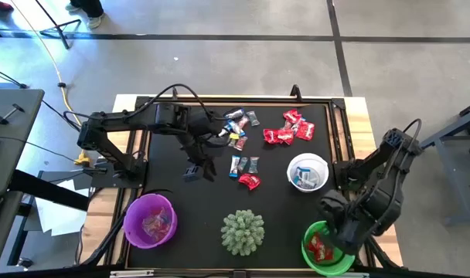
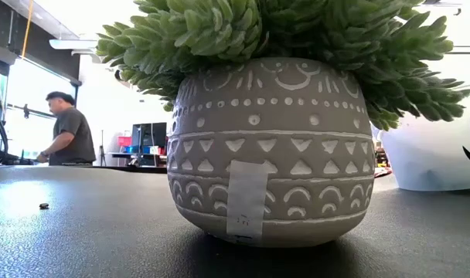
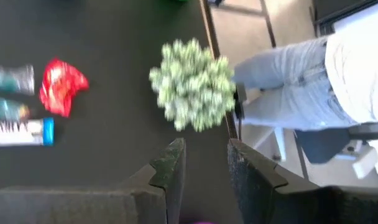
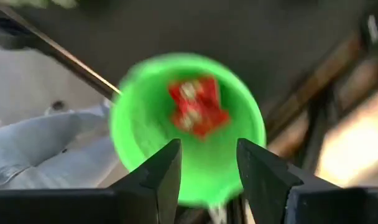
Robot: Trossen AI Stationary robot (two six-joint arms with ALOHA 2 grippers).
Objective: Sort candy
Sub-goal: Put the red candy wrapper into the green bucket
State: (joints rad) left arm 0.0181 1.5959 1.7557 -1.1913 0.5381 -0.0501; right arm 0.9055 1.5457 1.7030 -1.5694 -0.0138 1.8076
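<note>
Candy lies loose on the black mat: a blue-and-white heap (image 1: 239, 123), a red heap (image 1: 291, 130) and a few pieces (image 1: 245, 171) near the middle. My left gripper (image 1: 196, 173) hovers open above the mat beside those pieces, with nothing between its fingers (image 3: 204, 149). A red candy (image 3: 61, 86) and blue-and-white ones (image 3: 21, 132) show ahead of it. My right gripper (image 1: 333, 225) hangs open over the green bowl (image 4: 139, 130), pointing down. Red candy (image 4: 198, 106) lies in that bowl, below the fingers (image 4: 207, 152).
A purple bowl (image 1: 150, 220) with candy stands near left, and a white bowl (image 1: 307, 171) with candy stands right of centre. A spiky green plant in a patterned pot (image 2: 254, 147) sits at the near edge. A person's legs (image 3: 288, 74) show beyond that edge.
</note>
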